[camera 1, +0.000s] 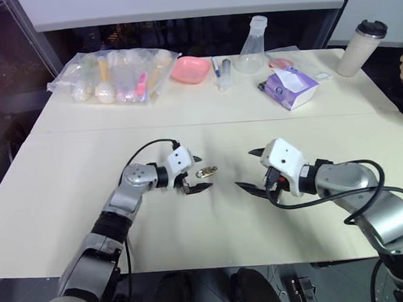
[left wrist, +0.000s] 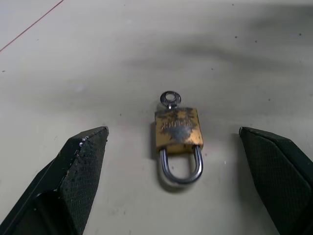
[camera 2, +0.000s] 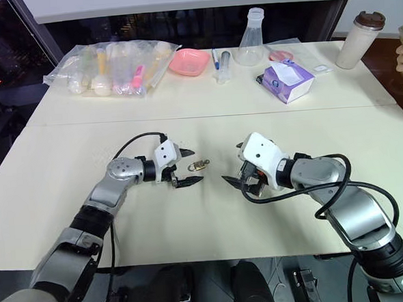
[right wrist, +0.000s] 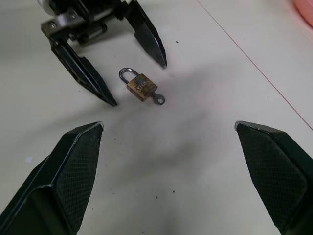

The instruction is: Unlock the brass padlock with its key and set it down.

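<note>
Lying flat on table [camera 1: 68, 200] mid-area toward front edge, brass padlock [left wrist: 178, 129] with key [left wrist: 170, 99] in its base, shackle closed; flanked by wide-spread fingers of left gripper [camera 1: 195, 173], untouched; right gripper [camera 1: 251, 168] near, jaws wide, holding nothing

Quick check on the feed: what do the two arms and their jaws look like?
Both arms are silver-grey metal with loose black cables. Each ends in a white wrist housing: left gripper, right gripper. The jaws are two black pointed fingers with cross-hatched inner pads.
</note>
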Available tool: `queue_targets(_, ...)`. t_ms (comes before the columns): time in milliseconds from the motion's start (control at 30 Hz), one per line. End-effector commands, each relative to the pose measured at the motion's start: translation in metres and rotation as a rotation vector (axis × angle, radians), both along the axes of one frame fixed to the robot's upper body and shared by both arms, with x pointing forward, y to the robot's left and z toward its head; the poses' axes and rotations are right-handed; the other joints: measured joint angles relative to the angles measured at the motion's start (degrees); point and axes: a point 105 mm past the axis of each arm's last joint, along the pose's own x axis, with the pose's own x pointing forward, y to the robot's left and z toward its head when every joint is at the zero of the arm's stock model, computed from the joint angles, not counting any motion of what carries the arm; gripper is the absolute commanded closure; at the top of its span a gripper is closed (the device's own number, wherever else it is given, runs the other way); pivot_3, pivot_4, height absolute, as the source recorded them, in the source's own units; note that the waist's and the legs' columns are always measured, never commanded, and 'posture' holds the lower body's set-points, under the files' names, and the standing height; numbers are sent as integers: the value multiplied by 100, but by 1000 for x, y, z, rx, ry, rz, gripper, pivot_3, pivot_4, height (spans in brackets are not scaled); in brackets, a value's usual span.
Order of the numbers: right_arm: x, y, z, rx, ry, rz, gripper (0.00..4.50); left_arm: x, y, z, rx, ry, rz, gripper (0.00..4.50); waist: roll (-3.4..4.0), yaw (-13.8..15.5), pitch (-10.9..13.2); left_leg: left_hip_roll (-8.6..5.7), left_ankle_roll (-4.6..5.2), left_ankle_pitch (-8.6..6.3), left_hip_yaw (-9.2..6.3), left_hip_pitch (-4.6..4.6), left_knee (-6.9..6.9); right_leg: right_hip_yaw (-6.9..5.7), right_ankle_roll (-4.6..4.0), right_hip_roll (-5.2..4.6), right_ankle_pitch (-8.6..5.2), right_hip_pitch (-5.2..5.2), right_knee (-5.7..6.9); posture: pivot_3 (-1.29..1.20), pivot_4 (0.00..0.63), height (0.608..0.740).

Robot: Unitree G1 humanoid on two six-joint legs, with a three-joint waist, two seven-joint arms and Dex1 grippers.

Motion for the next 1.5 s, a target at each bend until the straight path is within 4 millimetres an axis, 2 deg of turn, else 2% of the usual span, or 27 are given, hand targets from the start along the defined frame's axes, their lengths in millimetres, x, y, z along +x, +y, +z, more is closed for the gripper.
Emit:
queue_targets(33, -2, 3, 12, -1, -64, 5, 0, 3, -6, -1, 43, -44, -29, 566, 0, 7, 0, 0, 0, 0, 0, 0, 0, 0, 0, 0, 0, 0, 0, 0, 150, 715)
queue_targets(67, -2, 3, 12, -1, -64, 4, 0, 4, -6, -2, 49, -49, -28, 836, 0, 9, 0, 0, 0, 0, 0, 0, 1, 0, 1, 1, 0, 0, 0, 0, 150, 715)
queue_targets(267, -2, 3, 12, -4, -68, 4, 0, 6, -1, -4, 96, -76, -36, 3579, 0, -7, 0, 1, 0, 0, -1, 2, 2, 0, 2, 2, 1, 3, 2, 0, 150, 715)
queue_targets(300, -2, 3, 12, -5, -70, 7, 0, 7, 1, -3, 106, -82, -36, 3753, 0, -8, 0, 1, 0, 0, -2, 3, 3, 0, 2, 3, 1, 2, 2, 0, 150, 715)
queue_targets(433, 2, 4, 12, -58, -134, 21, 0, 10, 9, 7, 116, -94, -37, 3749, 0, -28, 0, 2, 0, 0, -1, 3, 2, 1, 2, 5, 1, 1, 3, 0, 150, 715)
queue_targets(533, 19, 0, 10, -238, -373, 29, 0, 10, 13, 34, 58, -89, -82, 3749, -1, -33, 0, 4, -1, 1, -2, 3, 1, 1, 2, 10, 1, -3, 6, 0, 150, 715)
queue_targets(633, 25, 2, 7, -354, -508, 98, 0, 7, 14, 52, 15, -64, -130, 3749, -1, -21, 0, 2, -2, 1, 7, 2, 1, 3, 3, 15, 1, -8, 6, 0, 150, 715)
queue_targets(733, 28, 23, 19, -399, -718, 200, 0, -2, 17, 81, -16, -44, -238, 3749, -4, -20, 2, 0, -5, 3, 12, -3, 4, 3, 4, 18, 0, -13, 7, 0, 150, 715)
queue_targets(800, 28, 35, 23, -401, -787, 249, 0, -4, 17, 93, -23, -47, -277, 3749, -4, -26, 3, 0, -21, 13, 14, -6, 5, 3, 4, 20, 0, -17, 8, 0, 150, 715)
queue_targets(1100, 33, 57, 25, -380, -872, 310, 0, 2, 13, 110, -22, -71, -298, 3749, -5, -26, 3, 0, -30, 18, 15, -5, 7, 5, 4, 20, 0, -15, 10, 0, 150, 715)
queue_targets(1233, 38, 58, 27, -402, -896, 306, 0, -2, 9, 115, -28, -68, -335, 3749, -5, -20, 3, 0, -30, 18, 15, -5, 7, 5, 4, 20, 0, -16, 14, 0, 150, 715)
queue_targets(1333, 40, 59, 29, -402, -911, 306, 875, -2, 9, 115, -27, -65, -339, 3749, -5, -22, 3, 0, -31, 19, 16, -5, 7, 5, 4, 18, 0, -16, 14, 0, 150, 715)
queue_targets(1500, 40, 61, 30, -406, -925, 316, 3512, -3, 8, 113, -19, -66, -342, 3749, -5, -30, 3, 1, -34, 20, 15, -5, 7, 6, 4, 19, 0, -18, 16, 0, 150, 715)
